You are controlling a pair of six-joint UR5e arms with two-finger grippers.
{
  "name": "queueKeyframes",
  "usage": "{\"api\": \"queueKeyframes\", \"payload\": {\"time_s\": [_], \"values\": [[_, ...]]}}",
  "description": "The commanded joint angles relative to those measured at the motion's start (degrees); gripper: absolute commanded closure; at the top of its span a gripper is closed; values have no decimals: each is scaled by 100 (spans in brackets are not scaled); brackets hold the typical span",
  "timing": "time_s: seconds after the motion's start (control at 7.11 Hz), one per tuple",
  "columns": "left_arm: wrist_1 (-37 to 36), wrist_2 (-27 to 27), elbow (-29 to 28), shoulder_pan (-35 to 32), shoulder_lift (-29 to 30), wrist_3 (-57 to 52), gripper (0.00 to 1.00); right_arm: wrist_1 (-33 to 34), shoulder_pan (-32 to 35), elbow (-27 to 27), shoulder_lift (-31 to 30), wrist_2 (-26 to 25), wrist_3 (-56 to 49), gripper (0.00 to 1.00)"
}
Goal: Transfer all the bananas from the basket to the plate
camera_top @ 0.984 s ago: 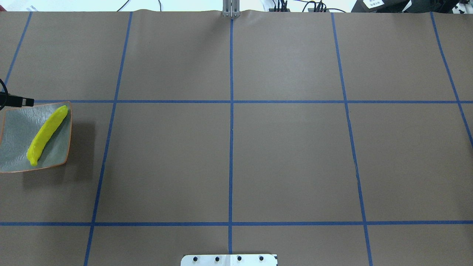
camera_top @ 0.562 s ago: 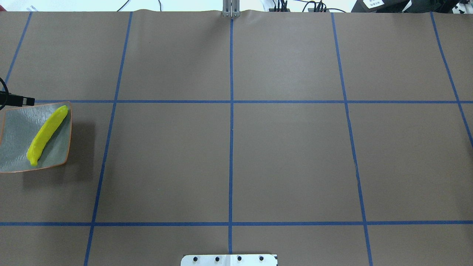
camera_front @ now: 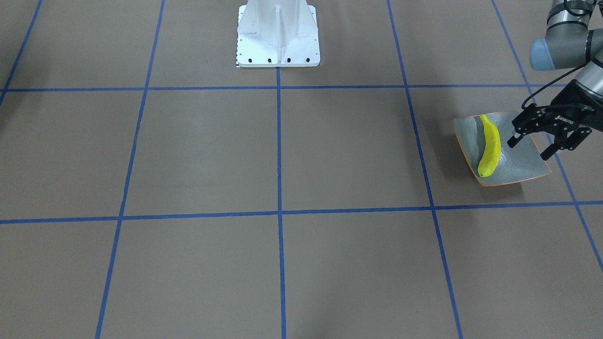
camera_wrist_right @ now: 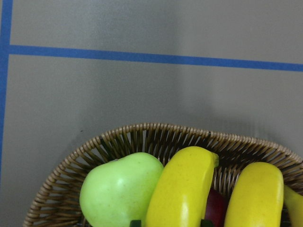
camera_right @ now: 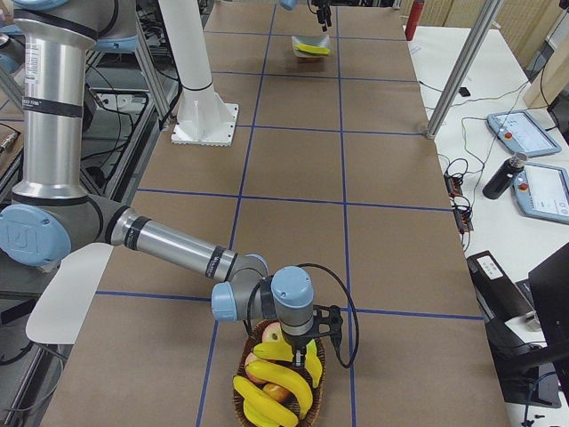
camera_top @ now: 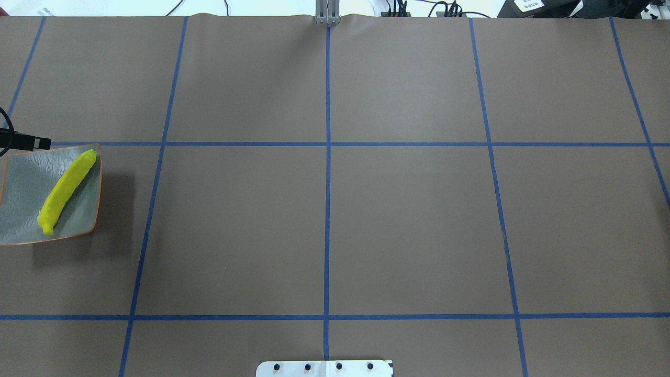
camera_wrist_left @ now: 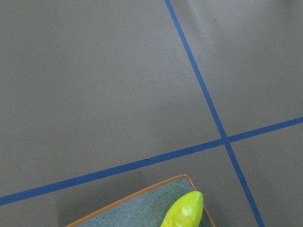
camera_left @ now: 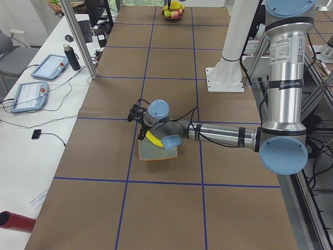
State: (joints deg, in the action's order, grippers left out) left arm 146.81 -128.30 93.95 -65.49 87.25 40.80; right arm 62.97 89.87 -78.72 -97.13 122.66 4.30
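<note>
One yellow banana (camera_top: 65, 191) lies diagonally on the grey-green plate (camera_top: 21, 188) at the table's left edge; it also shows in the front view (camera_front: 490, 146) on the plate (camera_front: 518, 162). My left gripper (camera_front: 528, 148) hangs open and empty just above the plate, beside the banana. Several more bananas (camera_right: 283, 374) lie in the wicker basket (camera_wrist_right: 156, 130) with a green apple (camera_wrist_right: 120, 189). My right gripper (camera_right: 304, 351) is down in the basket. Two dark fingertip edges flank a banana (camera_wrist_right: 182, 189) in the right wrist view; I cannot tell whether they grip it.
The white robot pedestal (camera_front: 278, 33) stands at the table's near middle. Blue tape lines cross the brown table cover. A side bench holds tablets (camera_left: 28, 96) and a bottle (camera_left: 73, 57). A metal post (camera_left: 78, 39) stands at the table's far edge.
The dark part of the left arm at the overhead view's left edge has crept slightly right. The plate and its banana have not moved.
</note>
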Motion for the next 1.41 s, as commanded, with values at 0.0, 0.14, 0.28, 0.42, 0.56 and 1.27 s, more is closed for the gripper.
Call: {"api": "queueKeyframes", "payload": {"time_s": [0.0,0.14,0.28,0.42,0.56,1.27], "values": [[-3,-81,0,1,11,15,0,161,223,-431,53,38,105,100],[-73,-220,139,1,63,76,0,441,224,-790,80,30,297,100],[-169,-256,210,1,177,103,0,566,215,-1185,89,56,908,100],[-405,-265,220,1,439,121,0,541,102,-1529,98,221,1758,100],[-625,-265,220,18,842,547,0,532,-152,-1898,98,371,2385,100],[-707,-239,701,868,2521,3796,0,479,-1935,-2789,1508,320,6236,100]]}}
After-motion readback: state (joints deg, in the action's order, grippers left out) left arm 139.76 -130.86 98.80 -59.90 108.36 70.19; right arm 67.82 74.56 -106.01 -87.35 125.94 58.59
